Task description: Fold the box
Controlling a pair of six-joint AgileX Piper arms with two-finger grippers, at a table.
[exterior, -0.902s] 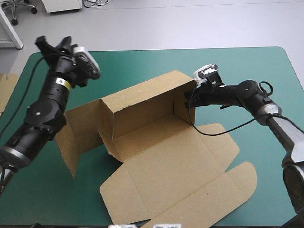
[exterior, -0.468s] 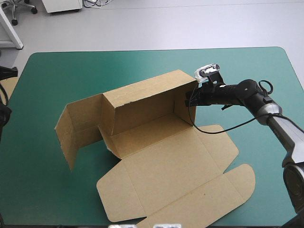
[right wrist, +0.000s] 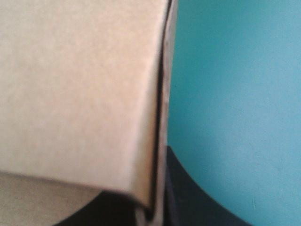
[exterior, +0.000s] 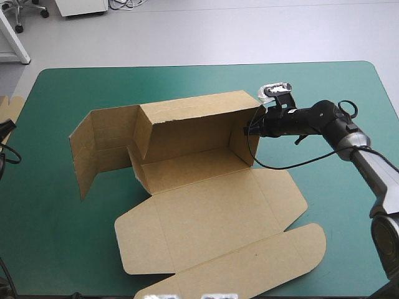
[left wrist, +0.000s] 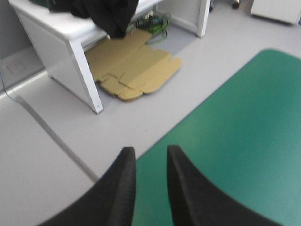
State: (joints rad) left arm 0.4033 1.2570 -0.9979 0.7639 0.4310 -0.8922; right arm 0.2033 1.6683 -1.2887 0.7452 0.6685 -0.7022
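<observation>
Thing: box (exterior: 206,212), a cut sheet of brown board, partly folded up.
Raised parts: back wall (exterior: 187,124) upright; right end wall (exterior: 240,146) upright, meeting it at a corner; left end panel (exterior: 106,146) standing, swung outward beyond the back wall.
Flat parts: lid (exterior: 212,218) lying flat, its tuck flap (exterior: 262,265) toward the near edge.
Place: middle of the teal-green worktop (exterior: 349,87), open side toward the near edge.

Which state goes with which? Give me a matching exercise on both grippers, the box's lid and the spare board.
1 right gripper
2 left gripper
3 lid
4 spare board

A flat on the teal-green cover
B on the floor
C shut on the box end wall
D open, empty, over the cover's edge

Pairs: 1-C, 2-D, 3-A, 4-B
</observation>
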